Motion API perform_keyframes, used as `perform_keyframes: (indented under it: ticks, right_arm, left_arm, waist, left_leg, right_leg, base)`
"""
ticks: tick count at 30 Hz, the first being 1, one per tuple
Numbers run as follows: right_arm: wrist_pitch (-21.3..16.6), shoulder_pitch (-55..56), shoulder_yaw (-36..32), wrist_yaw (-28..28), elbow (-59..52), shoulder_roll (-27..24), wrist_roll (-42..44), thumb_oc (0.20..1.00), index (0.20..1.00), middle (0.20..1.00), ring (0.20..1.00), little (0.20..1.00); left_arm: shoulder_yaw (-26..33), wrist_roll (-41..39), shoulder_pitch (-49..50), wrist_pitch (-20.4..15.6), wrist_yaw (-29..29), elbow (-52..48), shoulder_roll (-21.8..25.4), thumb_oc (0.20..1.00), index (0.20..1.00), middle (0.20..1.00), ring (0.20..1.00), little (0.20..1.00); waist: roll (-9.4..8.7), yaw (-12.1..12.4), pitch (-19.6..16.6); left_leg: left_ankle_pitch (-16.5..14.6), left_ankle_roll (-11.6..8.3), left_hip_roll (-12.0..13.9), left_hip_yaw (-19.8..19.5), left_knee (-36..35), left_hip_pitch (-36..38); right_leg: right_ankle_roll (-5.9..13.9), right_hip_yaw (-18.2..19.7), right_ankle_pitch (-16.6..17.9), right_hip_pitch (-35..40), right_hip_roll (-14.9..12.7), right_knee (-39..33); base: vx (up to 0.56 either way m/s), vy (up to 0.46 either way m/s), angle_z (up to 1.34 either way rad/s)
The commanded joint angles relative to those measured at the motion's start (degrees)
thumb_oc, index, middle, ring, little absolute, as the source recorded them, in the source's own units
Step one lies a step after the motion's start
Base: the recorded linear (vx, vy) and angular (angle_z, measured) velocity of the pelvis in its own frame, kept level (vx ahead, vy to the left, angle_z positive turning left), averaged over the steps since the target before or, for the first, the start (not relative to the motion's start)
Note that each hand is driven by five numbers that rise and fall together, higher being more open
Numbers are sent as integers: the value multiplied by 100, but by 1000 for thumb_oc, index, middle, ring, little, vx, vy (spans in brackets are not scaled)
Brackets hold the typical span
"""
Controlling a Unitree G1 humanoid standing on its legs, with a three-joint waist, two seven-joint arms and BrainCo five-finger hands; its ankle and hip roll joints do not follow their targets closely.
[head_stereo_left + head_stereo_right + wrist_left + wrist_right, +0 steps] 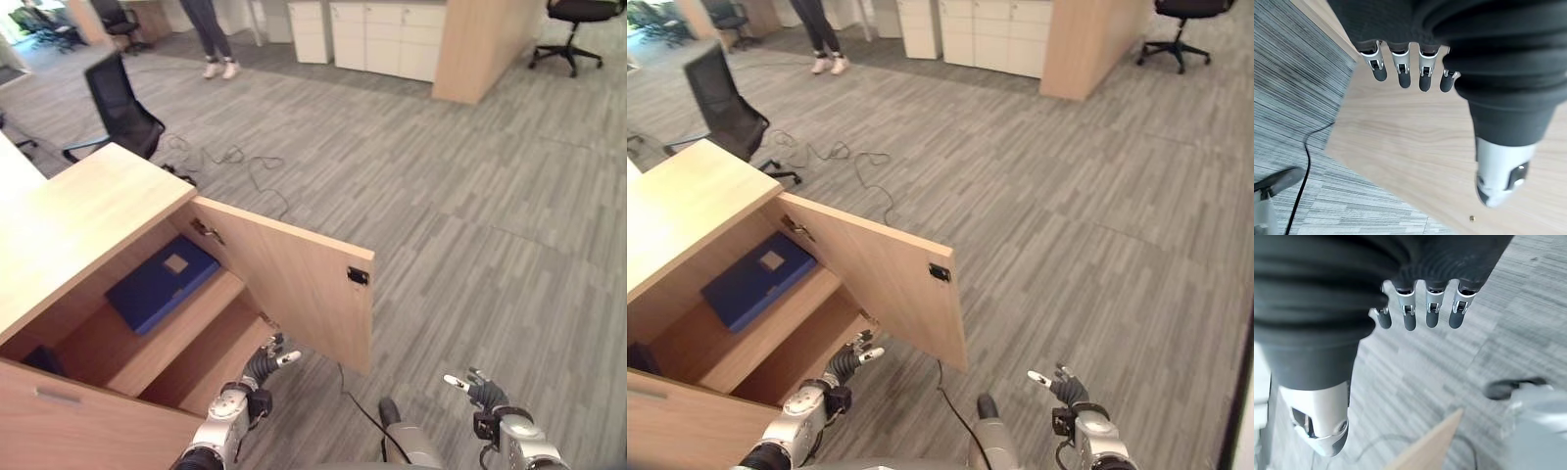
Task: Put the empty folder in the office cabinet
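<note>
The blue folder (162,281) is lying flat on the upper shelf (186,328) inside the cabinet (69,220) — door (289,279) swung wide open. Left robot hand (265,364) hangs by the door's lower edge, right robot hand (477,390) over the floor (470,196) — both empty, fingers loosely spread.
</note>
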Motion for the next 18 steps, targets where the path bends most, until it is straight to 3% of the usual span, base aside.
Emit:
perform_keyframes:
  ticks: [1, 8, 18]
  right_arm:
    - [-258, -56, -204, -9, -136, 24, 242, 1000, 1000, 1000, 1000, 1000]
    - [-254, -303, -321, -48, -243, -79, 362, 1000, 1000, 1000, 1000, 1000]
    - [-187, -1521, 213, -32, 50, -161, 402, 1000, 1000, 1000, 1000, 1000]
  left_arm:
    - [102, 111, 156, -247, -40, 23, 154, 1000, 1000, 1000, 1000, 1000]
    - [104, 298, 114, -204, -89, 21, 374, 1000, 1000, 1000, 1000, 1000]
    - [-17, 395, 252, -193, -147, 75, 566, 1000, 1000, 1000, 1000, 1000]
  waist:
    - [-156, 39, -268]
    - [-284, 143, -378]
    - [-527, 714, -524]
  left_leg:
    - [802, -642, -220, -111, 197, -242]
    - [664, -521, -388, -288, 109, -170]
    - [639, -384, -512, -507, -63, -149]
  right_leg:
    - [542, -169, 1019, 1731, -264, -2791]
    - [621, -239, 994, 1775, -422, -2643]
    - [725, -401, 1089, 1850, -563, -2744]
  base:
    - [21, 151, 13]
    - [18, 89, 19]
    - [4, 42, 11]
